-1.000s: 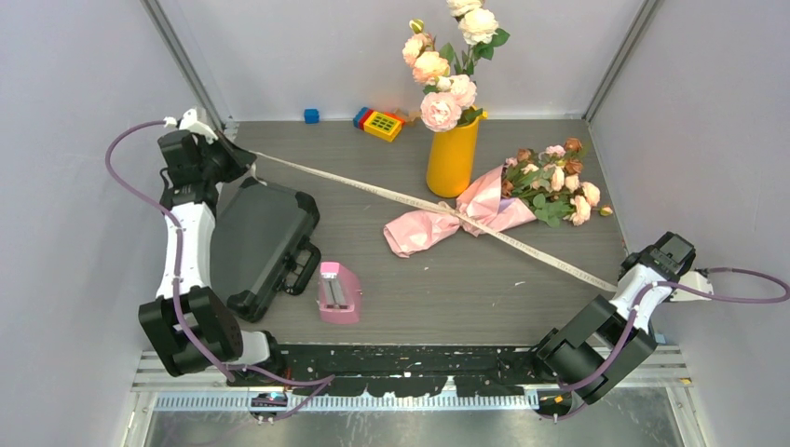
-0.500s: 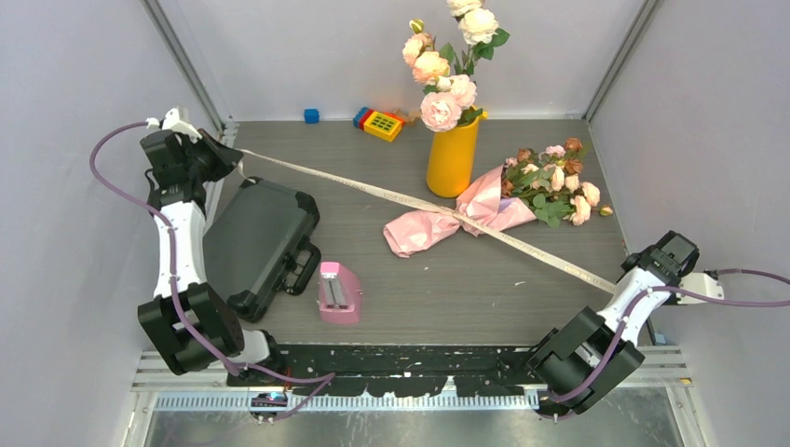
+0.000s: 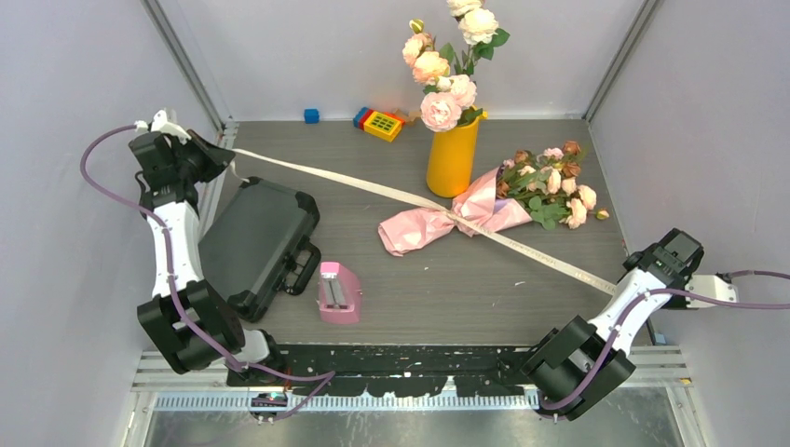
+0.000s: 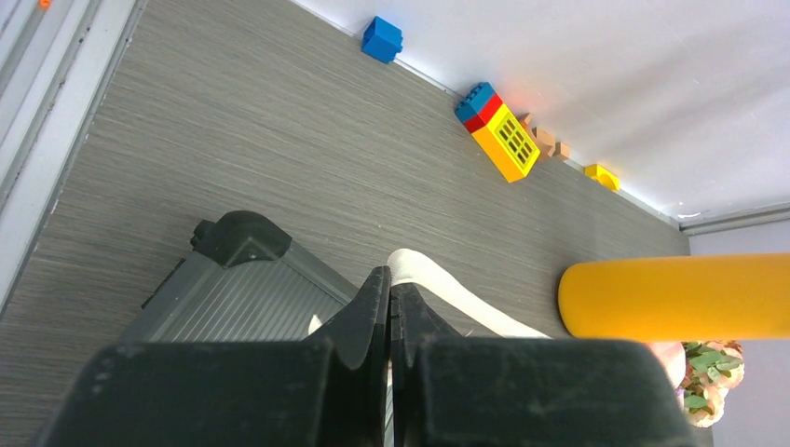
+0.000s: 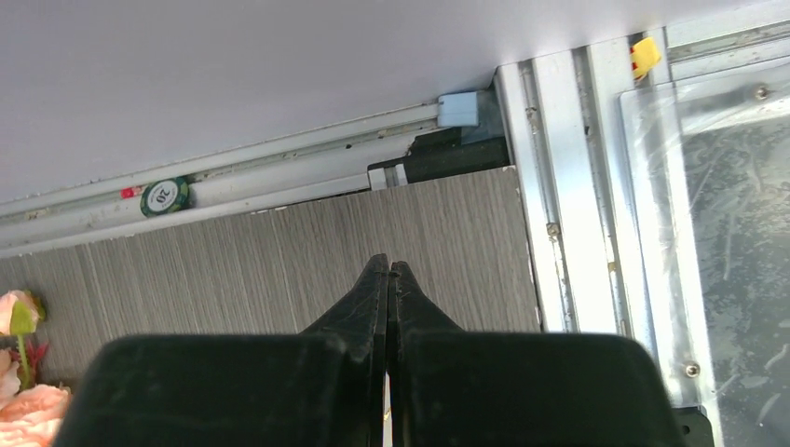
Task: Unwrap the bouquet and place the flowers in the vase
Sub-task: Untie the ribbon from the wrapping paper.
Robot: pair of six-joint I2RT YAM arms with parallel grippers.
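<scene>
The bouquet (image 3: pixel 438 223) lies on its side in the middle right of the table, pink paper to the left. Its flowers (image 3: pixel 551 184) fan out to the right. A long beige ribbon (image 3: pixel 354 183) runs taut across the paper, from my left gripper (image 3: pixel 224 156) at the far left to my right gripper (image 3: pixel 663 265) at the near right. The left wrist view has my left gripper (image 4: pixel 389 279) shut on the ribbon (image 4: pixel 447 289). My right gripper (image 5: pixel 388 270) is shut too, with a pale sliver of ribbon between its jaws. The yellow vase (image 3: pixel 452 158) stands just behind the bouquet.
Big pale roses (image 3: pixel 447 65) fill the vase. A black case (image 3: pixel 256 242) lies at the left with a pink stapler-like object (image 3: pixel 338 291) beside it. Toy blocks (image 3: pixel 377 123) and a blue cube (image 3: pixel 311 115) sit by the back wall. A green chip (image 5: pixel 166 196) lies in the right rail.
My left gripper has drawn further left and my right gripper further right, pulling the ribbon. The bouquet has slid slightly to the left.
</scene>
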